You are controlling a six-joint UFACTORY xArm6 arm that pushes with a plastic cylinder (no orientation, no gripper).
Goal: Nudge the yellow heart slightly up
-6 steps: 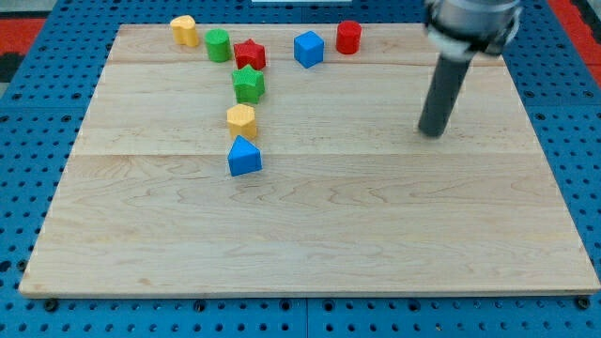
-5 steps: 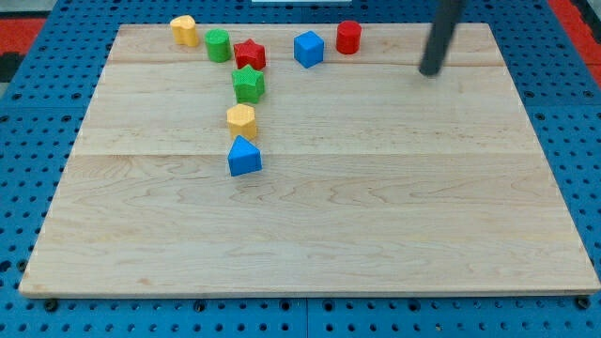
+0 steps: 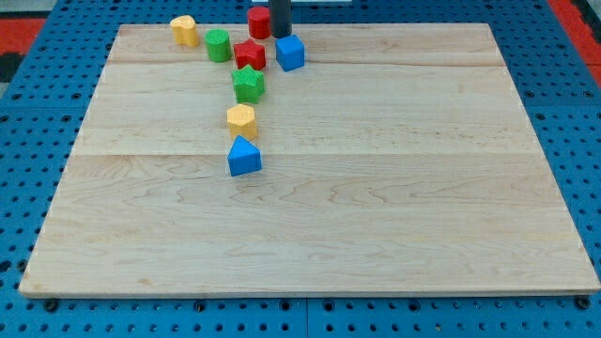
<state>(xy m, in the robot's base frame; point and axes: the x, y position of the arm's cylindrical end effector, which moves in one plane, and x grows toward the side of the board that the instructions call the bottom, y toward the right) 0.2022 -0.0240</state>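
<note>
The yellow heart [image 3: 184, 30] sits at the table's top left corner, just inside the top edge, with nothing touching it. Just to its right stands the green cylinder [image 3: 219, 45], near it but apart.

Lower down, a loose column runs toward the middle of the wooden table [image 3: 376, 207]. The blue triangular block [image 3: 244, 156] is the lowest, the yellow hexagonal block [image 3: 241, 120] lies just above it, and the green star [image 3: 249, 84] lies above that. The yellow hexagonal block and the blue triangular block look to be touching or nearly so.

Above the green star, close to the top edge, is the red star [image 3: 250, 53]. The red cylinder [image 3: 260, 22] stands right at the top edge, just above the red star.

The dark rod comes down from the view's top edge, and my tip [image 3: 281, 36] is wedged between the red cylinder on its left and the blue cube [image 3: 290, 52] just below and to its right, seemingly in contact with both. My tip is well to the right of the yellow heart, with the green cylinder between them. The rod carries no jaws, so there is no jaw state to give.

The right half of the table holds no blocks.
</note>
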